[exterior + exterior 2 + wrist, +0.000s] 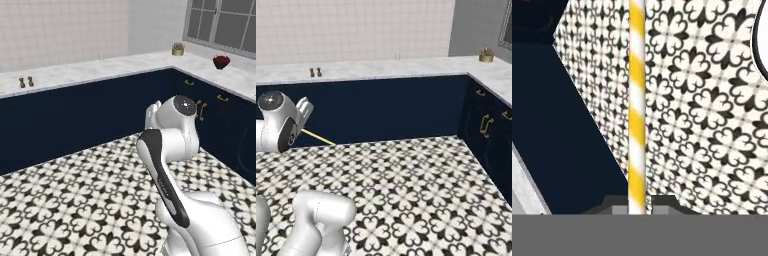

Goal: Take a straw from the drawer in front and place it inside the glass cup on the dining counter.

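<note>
My gripper (637, 206) is shut on the straw (637, 100), a thin yellow-and-white striped stick that runs from between the dark fingertips (662, 204) straight up the hand view, over the patterned floor. From the right base camera the straw (318, 137) shows as a thin yellow line slanting down and to the right from my hand, in front of the navy cabinets. The glass cup and the dining counter are out of view. Navy fronts with brass handles (222, 98) line the right side, all shut. Which one is the drawer I cannot tell.
An L-shaped marbled worktop (100, 67) backed by white tiles carries two small shakers (26, 82), a potted plant (177, 49) and a red bowl (221, 61). Navy cabinets (381, 110) stand below it. Black-and-white tiled floor (406, 190) spreads ahead.
</note>
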Robot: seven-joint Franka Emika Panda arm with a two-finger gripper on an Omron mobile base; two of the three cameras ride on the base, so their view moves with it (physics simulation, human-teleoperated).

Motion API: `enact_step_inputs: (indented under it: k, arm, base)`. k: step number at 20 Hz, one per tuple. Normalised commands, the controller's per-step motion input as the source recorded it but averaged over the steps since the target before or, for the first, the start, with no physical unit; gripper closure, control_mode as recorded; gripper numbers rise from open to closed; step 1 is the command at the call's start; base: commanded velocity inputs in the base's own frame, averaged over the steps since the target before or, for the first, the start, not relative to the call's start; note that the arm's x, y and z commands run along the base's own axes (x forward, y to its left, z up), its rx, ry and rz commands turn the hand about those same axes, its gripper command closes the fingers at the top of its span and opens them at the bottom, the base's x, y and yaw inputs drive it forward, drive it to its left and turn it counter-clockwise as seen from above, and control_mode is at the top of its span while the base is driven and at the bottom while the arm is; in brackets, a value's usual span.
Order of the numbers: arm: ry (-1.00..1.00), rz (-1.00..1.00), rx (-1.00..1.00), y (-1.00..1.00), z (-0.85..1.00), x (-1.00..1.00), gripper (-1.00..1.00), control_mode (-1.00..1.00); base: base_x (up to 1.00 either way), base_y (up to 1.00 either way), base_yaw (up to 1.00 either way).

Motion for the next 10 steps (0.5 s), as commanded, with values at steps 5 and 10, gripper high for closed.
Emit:
enact_step_inputs:
  k: [5, 10]
  arm:
    - [0.0, 0.0, 0.0, 0.0, 0.0, 0.0, 1.0, 1.0]
    - [0.0, 0.0, 0.0, 0.0, 0.0, 0.0, 1.0, 1.0]
  base:
    - [0.49, 0.99, 0.38]
    - [0.89, 1.0, 0.15]
